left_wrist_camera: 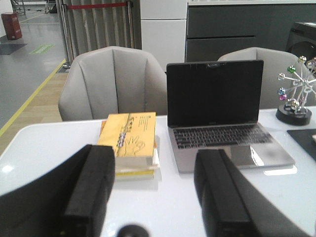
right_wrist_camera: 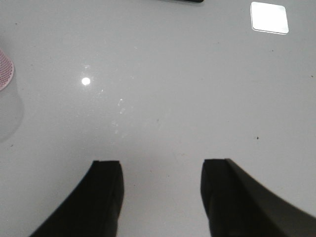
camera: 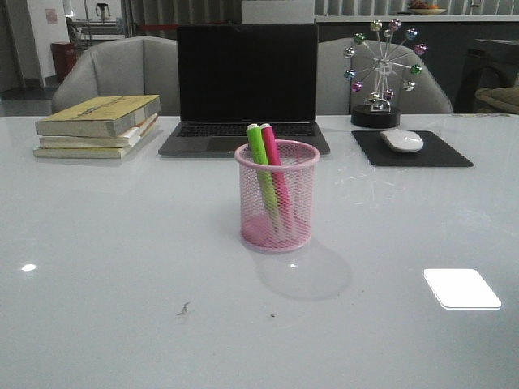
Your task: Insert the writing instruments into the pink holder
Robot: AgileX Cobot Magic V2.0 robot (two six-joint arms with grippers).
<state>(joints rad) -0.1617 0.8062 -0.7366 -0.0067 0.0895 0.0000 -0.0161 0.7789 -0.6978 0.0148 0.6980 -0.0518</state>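
Note:
The pink holder [camera: 277, 197], a round wire-mesh cup, stands mid-table in the front view. Inside it lean the lime green marker [camera: 261, 166] and the bright pink marker [camera: 273, 162], side by side, their tops above the rim. Neither arm shows in the front view. My left gripper [left_wrist_camera: 155, 160] is open with nothing between its black fingers, facing the books and laptop. My right gripper [right_wrist_camera: 162, 165] is open over bare table, empty. A sliver of the pink holder [right_wrist_camera: 5, 71] shows at the edge of the right wrist view.
A stack of yellow books [camera: 99, 126] lies at the back left, an open laptop [camera: 245, 89] behind the holder, a white mouse [camera: 401, 140] on a black pad [camera: 412, 149] at the back right, and a ferris-wheel ornament [camera: 381, 73] beyond it. Grey chairs stand behind the table.

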